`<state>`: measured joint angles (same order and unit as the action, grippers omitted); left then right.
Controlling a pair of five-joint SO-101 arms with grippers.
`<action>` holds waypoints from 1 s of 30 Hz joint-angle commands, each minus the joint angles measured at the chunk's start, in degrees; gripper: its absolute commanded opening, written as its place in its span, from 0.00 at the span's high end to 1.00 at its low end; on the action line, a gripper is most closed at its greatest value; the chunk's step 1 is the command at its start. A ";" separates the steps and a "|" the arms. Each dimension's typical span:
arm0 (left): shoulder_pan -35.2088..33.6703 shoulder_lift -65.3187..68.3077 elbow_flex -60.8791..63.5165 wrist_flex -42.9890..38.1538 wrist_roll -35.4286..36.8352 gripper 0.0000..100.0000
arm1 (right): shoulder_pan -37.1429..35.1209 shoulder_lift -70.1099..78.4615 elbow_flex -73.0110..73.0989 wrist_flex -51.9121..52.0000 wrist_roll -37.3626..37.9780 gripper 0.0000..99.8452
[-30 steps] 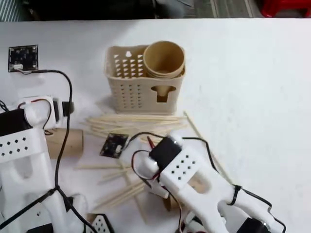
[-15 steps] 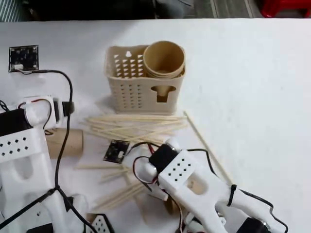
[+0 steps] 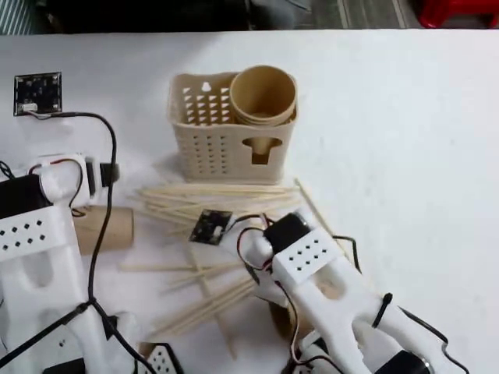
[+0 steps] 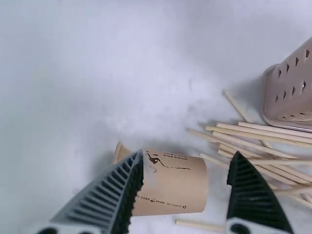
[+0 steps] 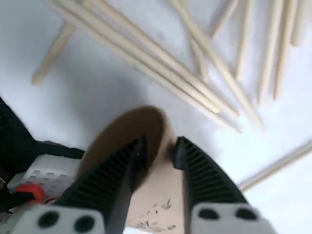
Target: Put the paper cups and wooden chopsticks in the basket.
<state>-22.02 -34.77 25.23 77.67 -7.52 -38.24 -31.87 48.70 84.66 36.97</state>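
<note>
A beige slotted basket [image 3: 204, 144] stands at mid-table with stacked paper cups [image 3: 263, 93] in its right end. Wooden chopsticks [image 3: 210, 201] lie scattered in front of it, also seen as chopsticks [image 5: 161, 53] and chopsticks [image 4: 258, 146]. One paper cup [image 4: 170, 183] lies on its side at the left, the same cup [image 3: 105, 228] beside the left arm. My left gripper [image 4: 187, 158] hangs open just above it, a finger on each side. My right gripper [image 5: 160, 144] is shut on the rim of another paper cup [image 5: 124, 134], one finger inside and one outside; this cup [image 3: 279, 318] peeks out under the right arm.
The left arm's black wrist board [image 3: 37, 92] with a black cable [image 3: 109, 156] shows at the far left. The table's far edge runs along the top of the high view. Bare white table [image 3: 405, 156] spreads to the right of the basket.
The right arm has swung rightward and a little toward the basket, its wrist board now nearer the chopstick pile. The left arm and its cup have not moved.
</note>
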 commanded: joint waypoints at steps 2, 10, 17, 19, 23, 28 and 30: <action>0.57 -1.54 -0.26 -0.88 0.09 0.72 | 1.19 -2.07 -0.53 0.40 3.60 0.98; 0.57 -1.63 -0.70 -0.88 0.09 0.72 | 1.19 -8.13 -18.90 13.85 3.78 0.98; 0.40 -1.71 -6.59 2.46 -0.44 0.72 | 9.54 -10.86 -30.95 13.76 3.60 0.98; 0.57 -1.63 -10.73 6.15 -1.93 0.72 | 11.91 -11.12 -32.79 13.76 3.52 0.98; 0.31 -1.10 -20.22 14.07 -4.75 0.72 | 15.43 -11.30 -35.69 13.76 1.58 0.98; 0.22 -0.75 -24.44 22.51 -9.93 0.72 | 17.45 -11.30 -36.40 13.76 -1.76 0.98; -0.04 1.63 -24.44 24.44 -11.34 0.72 | 18.51 -10.86 -36.40 13.76 -1.76 0.98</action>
<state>-22.02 -34.77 3.78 98.07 -15.78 -21.54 -41.89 14.68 97.93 35.91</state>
